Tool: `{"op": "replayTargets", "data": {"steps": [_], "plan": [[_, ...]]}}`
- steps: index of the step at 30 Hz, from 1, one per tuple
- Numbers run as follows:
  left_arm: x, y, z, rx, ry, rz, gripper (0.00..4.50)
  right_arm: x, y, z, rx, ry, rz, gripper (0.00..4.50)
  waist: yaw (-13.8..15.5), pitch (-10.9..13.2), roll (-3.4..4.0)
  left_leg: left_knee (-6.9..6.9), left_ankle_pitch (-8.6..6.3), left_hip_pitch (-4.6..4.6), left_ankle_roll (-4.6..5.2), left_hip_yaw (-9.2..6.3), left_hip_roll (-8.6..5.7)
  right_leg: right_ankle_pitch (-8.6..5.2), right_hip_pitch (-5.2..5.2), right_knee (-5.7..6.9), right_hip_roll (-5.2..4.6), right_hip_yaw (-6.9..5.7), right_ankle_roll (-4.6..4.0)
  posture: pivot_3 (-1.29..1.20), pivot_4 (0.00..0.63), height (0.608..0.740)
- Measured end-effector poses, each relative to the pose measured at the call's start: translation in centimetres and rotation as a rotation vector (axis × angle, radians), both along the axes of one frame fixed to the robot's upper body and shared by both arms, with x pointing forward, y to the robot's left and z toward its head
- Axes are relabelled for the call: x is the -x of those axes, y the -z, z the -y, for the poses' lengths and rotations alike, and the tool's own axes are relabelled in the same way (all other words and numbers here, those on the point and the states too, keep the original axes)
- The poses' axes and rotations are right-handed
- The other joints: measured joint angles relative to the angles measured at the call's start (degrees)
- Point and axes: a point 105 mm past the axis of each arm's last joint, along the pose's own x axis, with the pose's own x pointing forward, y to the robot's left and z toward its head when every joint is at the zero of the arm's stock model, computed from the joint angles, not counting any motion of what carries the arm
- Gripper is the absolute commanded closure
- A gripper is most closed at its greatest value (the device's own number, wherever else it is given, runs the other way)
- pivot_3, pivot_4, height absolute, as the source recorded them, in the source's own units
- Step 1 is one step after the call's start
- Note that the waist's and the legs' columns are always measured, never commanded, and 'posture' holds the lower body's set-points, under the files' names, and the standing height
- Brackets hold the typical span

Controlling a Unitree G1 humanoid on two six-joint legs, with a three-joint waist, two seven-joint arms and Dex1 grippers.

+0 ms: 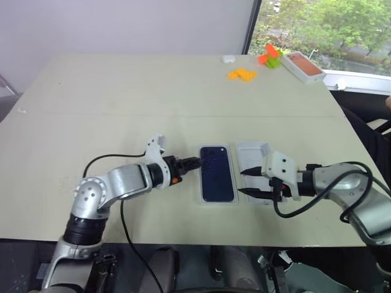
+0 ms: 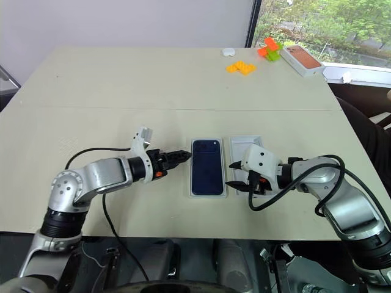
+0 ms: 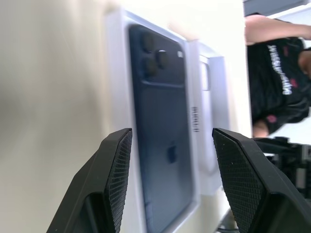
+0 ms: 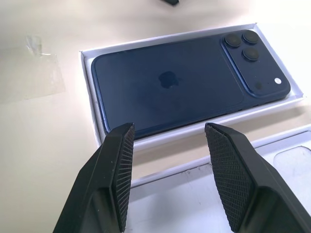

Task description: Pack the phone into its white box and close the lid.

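Left gripper [image 2: 183, 156] sits just off the left edge of the box, fingers apart and empty, pointing at the phone; reads as backed clear so nothing drags on the load. Right gripper [image 1: 249, 182] hovers over the near end of the lid, fingers spread with nothing between them, aimed toward the box, so it looks staged for the lid pickup. Phone [image 4: 184, 87] lies flat in the white box [image 4: 90, 97], back side up, camera bump at the far end, rim showing all round, so it looks fully seated. My read: packing step done, lid step not begun. Lid [image 1: 253, 152] lies open side up on the table just right of the box, long edges parallel and close, possibly touching; can't tell. Some thin white insert seems to lie inside it, hard to make out. It would have to be flipped to go on. A scrap of clear film [image 4: 43, 73] lies on the table [image 1: 122, 91] beside the box. Orange and green blocks [image 1: 269, 56] and an orange-topped box [image 1: 303, 66] sit at the far corner, well apart. A person in a dark shirt [image 3: 277, 77] sits past the table's right edge.
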Motion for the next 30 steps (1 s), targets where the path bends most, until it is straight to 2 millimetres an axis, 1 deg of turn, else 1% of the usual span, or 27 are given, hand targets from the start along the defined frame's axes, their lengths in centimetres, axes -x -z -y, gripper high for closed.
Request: {"op": "replayTargets", "data": {"steps": [3,6,9,12,13,15,16,17,19,20,26,30], "plan": [[-0.4,-0.7,-1.7,-0.030,-0.029,0.043,1.74,-0.3,-0.2,-0.1,-0.003,0.002,0.011,2.06,-0.07,0.00,0.00,0.00,0.01,0.03,-0.02,0.02,-0.02,-0.01,0.00,0.04,0.02,0.00,-0.02,0.00,0.150,0.740],[-1.1,-0.9,-3.7,-0.124,-0.058,0.120,1.74,-0.6,-0.3,-0.1,-0.013,0.014,0.020,2.06,-0.06,0.00,0.00,-0.02,0.01,0.03,-0.02,0.02,-0.07,-0.02,0.00,0.02,0.07,-0.04,-0.02,0.00,0.150,0.740],[-1.8,-0.9,-4.8,-0.198,-0.080,0.225,1.74,-1.0,-0.5,-0.4,-0.032,0.021,0.039,2.06,-0.06,0.00,0.00,-0.03,0.01,-0.01,-0.01,0.04,-0.19,-0.02,-0.02,-0.02,0.05,-0.05,-0.03,0.00,0.150,0.740],[-1.8,-0.1,-5.5,-0.243,-0.079,0.275,1.74,-1.1,-0.6,-0.4,-0.032,0.026,0.051,2.06,-0.06,0.00,0.01,-0.05,-0.01,-0.05,0.02,0.04,-0.17,-0.03,-0.02,-0.10,0.02,-0.04,-0.01,0.00,0.150,0.740],[-1.7,0.3,-5.6,-0.249,-0.073,0.280,1.69,-1.2,-0.6,-0.5,-0.037,0.027,0.052,2.62,-0.06,0.00,0.01,-0.05,-0.04,-0.05,0.07,0.05,-0.05,-0.03,-0.02,-0.12,0.00,-0.03,0.00,0.00,0.150,0.740],[-1.3,0.7,-5.7,-0.271,-0.048,0.309,2.24,-1.4,-0.7,-0.7,-0.055,0.032,0.051,3.38,-0.07,0.01,-0.01,-0.05,-0.06,-0.08,0.10,0.05,-0.03,-0.04,-0.04,-0.13,0.00,-0.03,0.01,0.00,0.150,0.740],[-1.0,0.8,-5.7,-0.283,-0.030,0.327,2.59,-1.4,-0.8,-0.8,-0.065,0.033,0.049,3.94,-0.08,0.01,0.00,-0.05,-0.06,-0.08,0.10,0.06,-0.03,-0.04,-0.05,-0.13,0.00,-0.03,0.01,0.00,0.150,0.740],[-0.8,0.7,-5.6,-0.288,-0.009,0.348,3.07,-1.5,-0.8,-0.9,-0.074,0.035,0.044,4.46,-0.08,0.02,0.01,-0.05,-0.07,-0.08,0.11,0.07,-0.03,-0.04,-0.05,-0.13,0.00,-0.03,0.00,0.00,0.150,0.740],[-0.6,0.6,-5.4,-0.293,0.015,0.384,4.11,-1.8,-1.1,-1.3,-0.102,0.042,0.047,4.50,-0.08,0.02,0.01,-0.05,-0.07,-0.07,0.12,0.07,0.00,-0.04,-0.05,-0.13,0.01,-0.03,0.00,0.00,0.150,0.740],[-0.5,0.5,-5.2,-0.288,0.024,0.401,4.47,-1.8,-1.2,-1.4,-0.112,0.043,0.049,4.50,-0.08,0.02,0.01,-0.05,-0.07,-0.06,0.12,0.07,0.01,-0.04,-0.05,-0.12,0.01,-0.03,0.00,0.00,0.150,0.740],[0.5,0.4,-4.5,-0.330,0.101,0.506,4.47,-1.5,-0.5,-2.2,-0.112,0.035,0.025,4.50,-0.12,0.02,0.01,-0.05,-0.09,-0.08,0.16,0.08,0.03,-0.05,-0.05,-0.13,0.03,-0.03,0.02,0.00,0.150,0.740],[0.9,1.5,-4.7,-0.406,0.154,0.534,4.47,-1.7,-0.4,-1.8,-0.088,0.052,0.041,4.50,-0.14,0.02,0.01,-0.05,-0.10,-0.07,0.18,0.09,0.02,-0.06,-0.05,-0.13,0.03,-0.03,0.02,0.00,0.150,0.740]]}}
